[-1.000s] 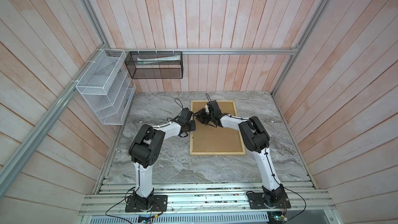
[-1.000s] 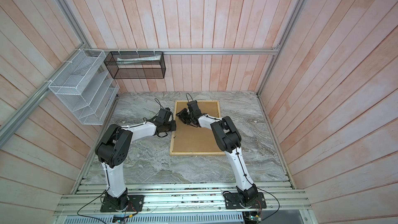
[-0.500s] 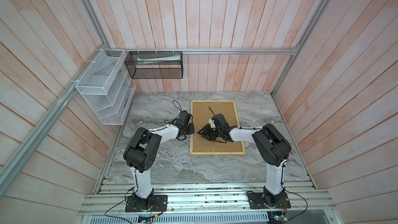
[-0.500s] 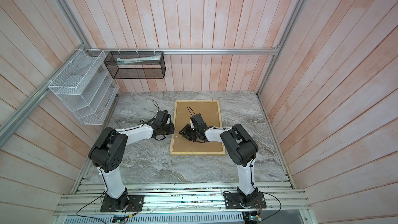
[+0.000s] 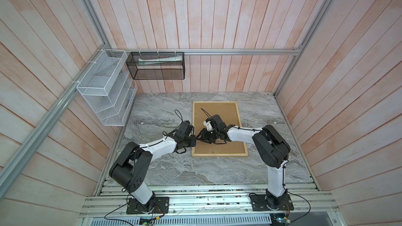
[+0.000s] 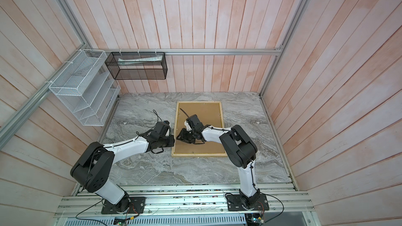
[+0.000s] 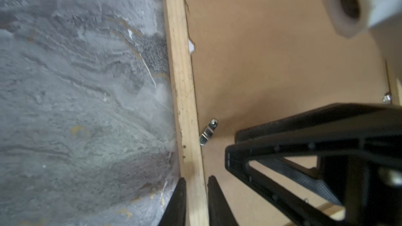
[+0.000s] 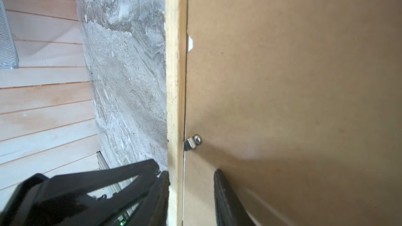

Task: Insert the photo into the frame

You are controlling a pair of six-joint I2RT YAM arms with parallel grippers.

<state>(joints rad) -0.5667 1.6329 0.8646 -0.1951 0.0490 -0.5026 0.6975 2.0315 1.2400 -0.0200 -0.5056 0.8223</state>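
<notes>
Marble tabletop [image 5: 163, 109] — left gripper [image 7: 194, 192] straddles a rail of the frame [image 7: 181, 79]; right gripper [image 5: 200, 138] above it — jaws apart, empty.

Arms [image 5: 156, 146]: white links, black joints [image 5: 269, 146]. Thin black cables [image 5: 178, 114] along links. Black bolted base plates [image 5: 148, 205]. Left gripper [image 7: 195, 180], right gripper [image 8: 191, 171]: black, open-frame.

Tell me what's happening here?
The frame lies face down on the table, with the brown backing board in place. The left gripper straddles its left rail. The right gripper straddles the same rail, jaws apart, near a metal tab. No photo is visible.
</notes>
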